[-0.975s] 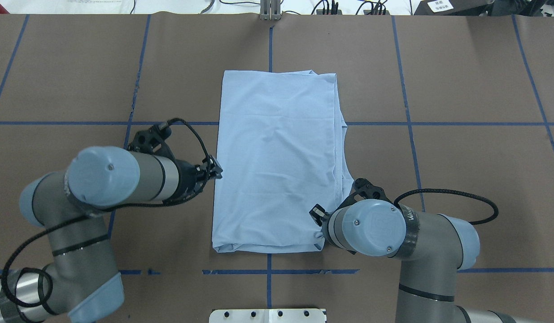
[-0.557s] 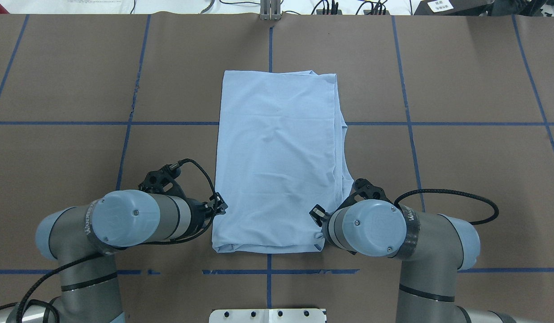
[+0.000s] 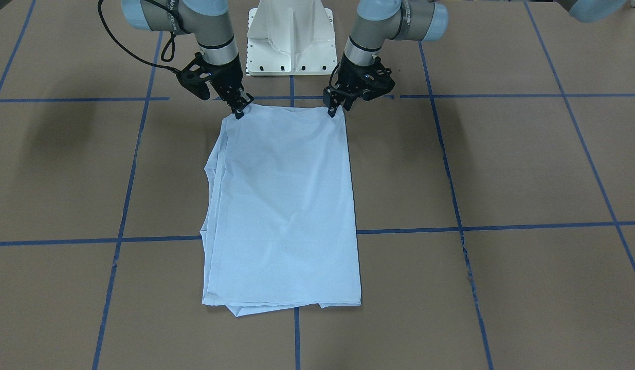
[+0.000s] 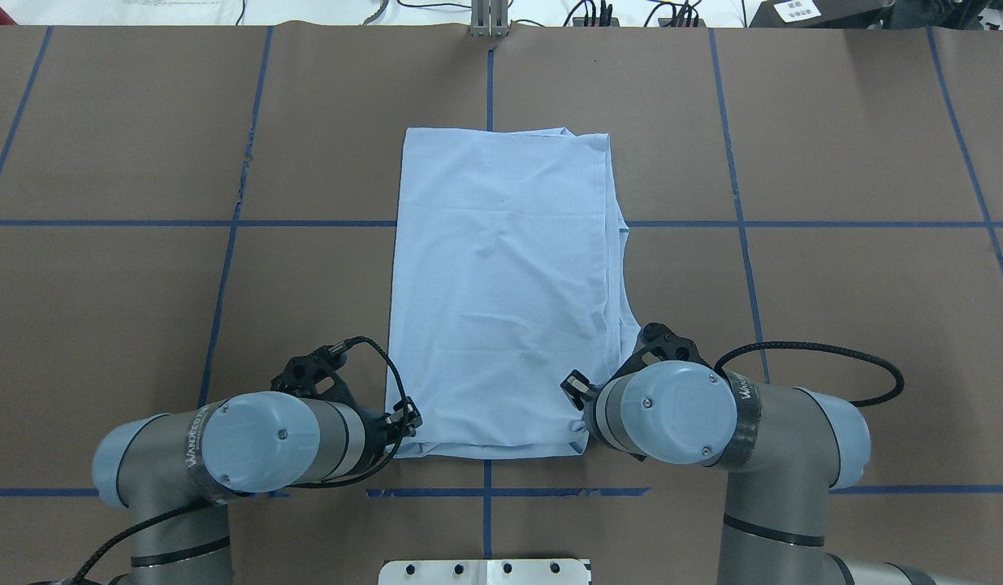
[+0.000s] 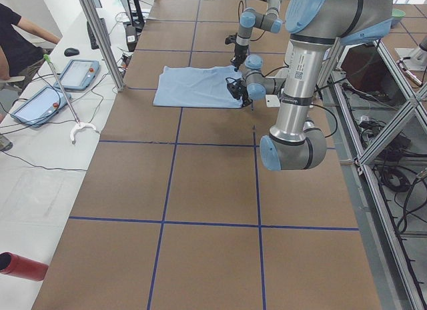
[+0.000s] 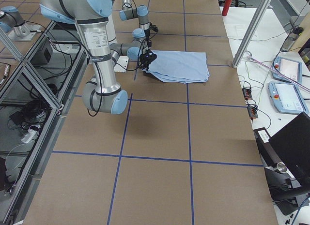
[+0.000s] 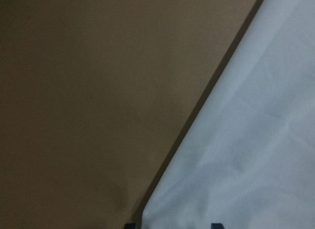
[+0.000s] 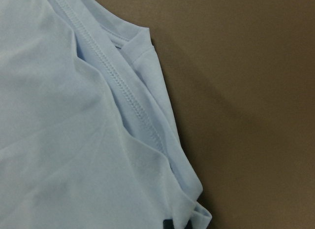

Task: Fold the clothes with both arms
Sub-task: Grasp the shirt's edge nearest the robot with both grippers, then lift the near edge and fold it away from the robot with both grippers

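Note:
The clothes are one light blue T-shirt [image 4: 501, 284], folded into a long rectangle and lying flat on the brown table [image 3: 502, 164]. My left gripper [image 4: 412, 422] is at the shirt's near-left corner. It also shows in the front-facing view as the left gripper [image 3: 338, 109], open, its tips astride the shirt's edge [image 7: 246, 140]. My right gripper [image 3: 240, 112] is shut on the near-right corner, where the cloth [image 8: 59, 115] is bunched. In the overhead view the right wrist [image 4: 672, 410] hides its fingers. The shirt's print, collar and label are hidden.
The white pedestal base [image 3: 291, 36] stands just behind the shirt's near edge. Blue tape lines [image 4: 737, 162] grid the table. A metal bracket [image 4: 489, 24] and cables sit at the far edge. A seated person [image 5: 13, 37] and two tablets [image 5: 73, 73] are beyond the far side.
My left arm has slid along the shirt's left edge toward the robot, from about mid-length down to the near-left corner. The right arm and the shirt have stayed still.

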Robot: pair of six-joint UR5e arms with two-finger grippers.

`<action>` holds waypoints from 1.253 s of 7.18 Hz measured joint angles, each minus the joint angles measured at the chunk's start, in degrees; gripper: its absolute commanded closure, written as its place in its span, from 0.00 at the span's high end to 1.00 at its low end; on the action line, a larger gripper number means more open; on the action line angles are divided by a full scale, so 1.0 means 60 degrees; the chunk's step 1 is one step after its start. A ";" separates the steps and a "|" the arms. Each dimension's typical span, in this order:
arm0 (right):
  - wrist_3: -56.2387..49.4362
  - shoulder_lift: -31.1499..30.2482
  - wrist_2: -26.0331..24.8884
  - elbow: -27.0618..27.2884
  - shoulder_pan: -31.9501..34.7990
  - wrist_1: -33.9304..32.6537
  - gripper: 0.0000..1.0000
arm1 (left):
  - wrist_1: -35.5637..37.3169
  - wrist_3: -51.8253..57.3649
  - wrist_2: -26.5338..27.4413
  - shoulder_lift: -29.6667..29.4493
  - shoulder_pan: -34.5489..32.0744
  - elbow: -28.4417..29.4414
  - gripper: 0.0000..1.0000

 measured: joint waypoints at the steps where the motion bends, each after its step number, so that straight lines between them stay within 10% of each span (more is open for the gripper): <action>1: -0.0001 -0.0003 0.0000 0.0023 0.0001 -0.0003 0.00 | 0.0007 -0.0020 0.0000 0.0004 0.0040 0.0020 0.00; 9: -0.0032 -0.0714 0.0155 0.1180 -0.0023 0.0029 0.00 | 0.0712 -0.0291 -0.0044 0.0095 0.0299 -0.1659 0.00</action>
